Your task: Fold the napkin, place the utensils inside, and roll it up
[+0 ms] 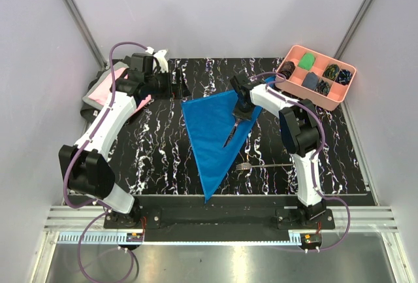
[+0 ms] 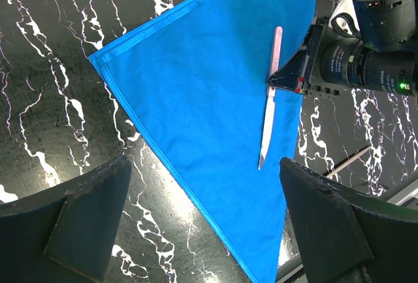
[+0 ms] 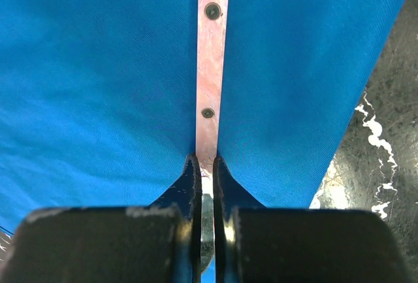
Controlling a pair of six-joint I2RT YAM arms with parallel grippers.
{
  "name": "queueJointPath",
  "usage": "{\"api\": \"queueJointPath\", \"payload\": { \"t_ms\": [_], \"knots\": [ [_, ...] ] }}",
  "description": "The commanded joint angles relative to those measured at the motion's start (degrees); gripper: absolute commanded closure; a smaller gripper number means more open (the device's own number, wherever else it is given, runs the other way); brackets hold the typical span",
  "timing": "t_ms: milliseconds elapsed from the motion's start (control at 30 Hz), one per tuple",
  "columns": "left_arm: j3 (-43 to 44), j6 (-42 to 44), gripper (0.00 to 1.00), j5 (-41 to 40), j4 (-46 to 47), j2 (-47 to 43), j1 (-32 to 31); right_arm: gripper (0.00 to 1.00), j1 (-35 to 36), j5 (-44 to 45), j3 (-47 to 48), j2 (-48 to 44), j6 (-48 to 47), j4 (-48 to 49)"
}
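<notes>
Centre of the black marbled table: napkin, royal-blue satin, already folded to a triangle with its long point toward the lower edge of the overhead view. The shape leaves a broad field for cutlery and a corner to roll toward. Over its right half: knife, pink riveted handle, silver blade, running along the cloth's length. Right gripper pinches it where handle meets blade, jaws pressed nearly together on the thin metal. It is held low and lengthwise, presumably so that it can be laid parallel to the fold. Whether the blade rests on the cloth cannot be told. Fork: on bare table just off the napkin's lower-right edge, tines toward the cloth, not yet placed inside. Left gripper: spread wide, holding nothing, at upper left of the overhead view and looking down on the napkin — clear of the working arm. Pink compartment tray: upper right, well apart, not involved. Judged stage: fold done, first utensil being set — fork and rolling outstanding.
</notes>
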Motion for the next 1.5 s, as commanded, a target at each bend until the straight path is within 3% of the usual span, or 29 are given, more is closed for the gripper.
{"api": "queueJointPath", "payload": {
  "t_ms": [0, 267, 333, 367, 467, 567, 700, 867, 967, 1167, 1467],
  "knots": [
    [-0.30, -0.62, 0.01, 1.90, 2.66, -1.57, 0.33, 1.00, 0.64, 2.49, 2.83, 0.15, -1.10, -0.51],
    [-0.30, -0.62, 0.01, 2.08, 2.66, -1.48, 0.42, 0.97, 0.72, 0.82, 4.06, 1.03, -1.72, -0.42],
    [-0.38, -0.62, 0.01, 2.16, 2.66, -1.48, 0.51, 0.84, 0.64, -0.23, 4.41, 0.15, -3.20, -0.42],
    [-0.39, -0.53, 0.01, 2.08, 2.66, -1.48, 0.51, 0.60, 0.64, -0.41, 4.50, -0.38, -3.73, -0.34],
    [-0.39, -0.53, 0.01, 1.73, 2.66, -1.39, 0.51, 0.40, 0.64, -1.11, 4.24, -3.80, -7.51, -0.16],
    [-0.39, -0.18, 0.01, 1.29, 2.66, -1.30, 0.60, 0.37, 0.72, -4.97, 1.00, -10.03, -13.92, 0.89],
    [-0.47, -0.09, 0.01, 0.76, 2.66, -1.57, 0.60, 0.31, 0.72, -10.42, -10.66, -20.13, -20.60, 0.55],
    [-0.56, -0.18, 0.01, 1.37, 2.66, -0.95, 0.60, 0.31, 0.72, -15.53, -27.35, -27.96, -14.65, -0.69],
    [-0.65, -0.09, 0.01, 2.25, 2.66, -0.51, 0.51, 0.32, 0.72, -16.06, -34.84, -34.38, -17.43, 1.68],
    [-0.65, -0.62, 0.01, 3.92, 2.75, 0.89, 0.42, 0.29, 0.81, -15.00, -39.00, -41.33, -24.99, 0.98],
    [-0.91, 0.08, 0.01, 1.99, 2.75, 1.07, 0.24, 0.25, 3.09, -16.22, -39.27, -40.46, -33.26, 1.94]
  ]
}}
